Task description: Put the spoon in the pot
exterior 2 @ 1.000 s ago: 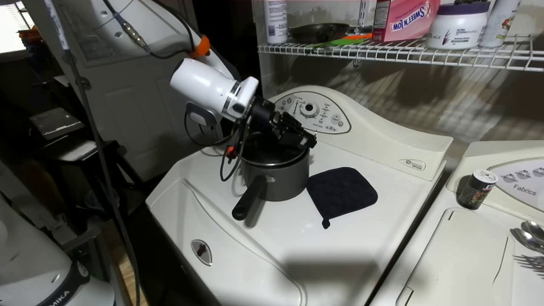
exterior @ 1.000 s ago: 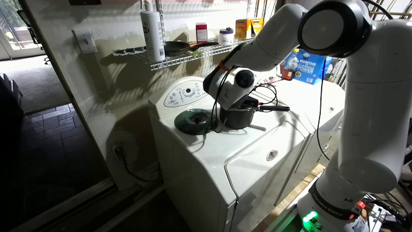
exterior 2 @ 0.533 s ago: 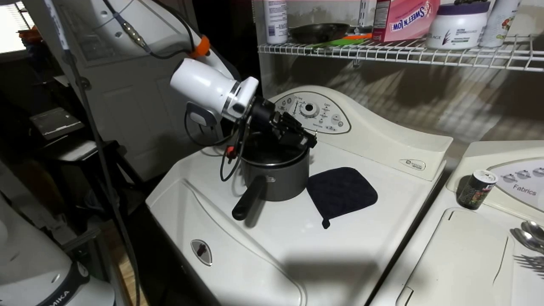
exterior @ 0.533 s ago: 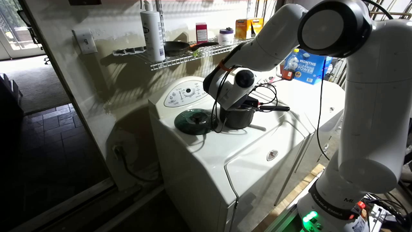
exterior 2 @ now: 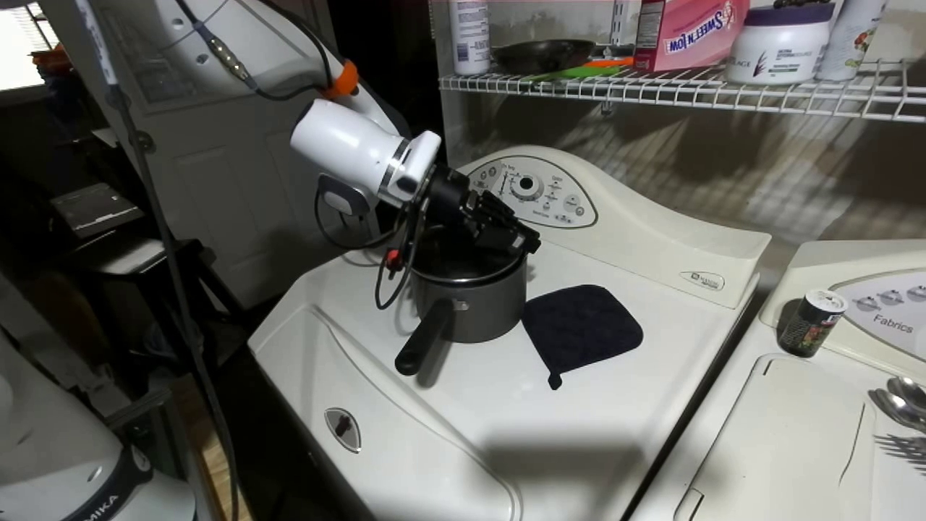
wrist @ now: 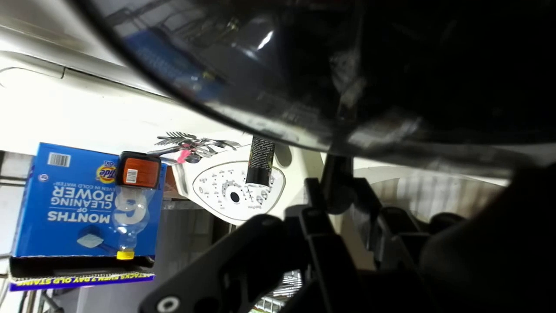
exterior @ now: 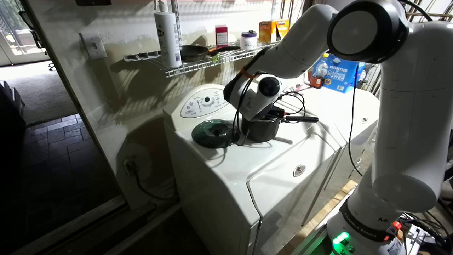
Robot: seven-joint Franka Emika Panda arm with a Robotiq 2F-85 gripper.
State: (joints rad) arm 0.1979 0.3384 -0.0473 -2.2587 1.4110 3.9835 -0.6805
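The pot [exterior 2: 470, 307], a dark grey saucepan, stands on the white machine top with its black handle toward the front. Over its mouth lies my gripper [exterior 2: 532, 242], tilted, with the fingertips at the far rim. In the wrist view the gripper [wrist: 339, 187] is shut on a dark slim handle, which I take for the spoon [wrist: 339, 176]. Its rounded end sits between the fingertips and the rest runs down toward the pot's rim. The spoon's bowl end is lost in the dark interior, and neither exterior view shows this spoon.
A green glass lid [exterior: 214, 134] lies beside the pot. On the other side is a dark pot holder [exterior 2: 582, 325]. Loose spoons [exterior 2: 897, 405], forks [exterior 2: 904, 447] and a can [exterior 2: 814, 322] are on the neighbouring machine. A wire shelf [exterior 2: 673, 92] runs along the wall above.
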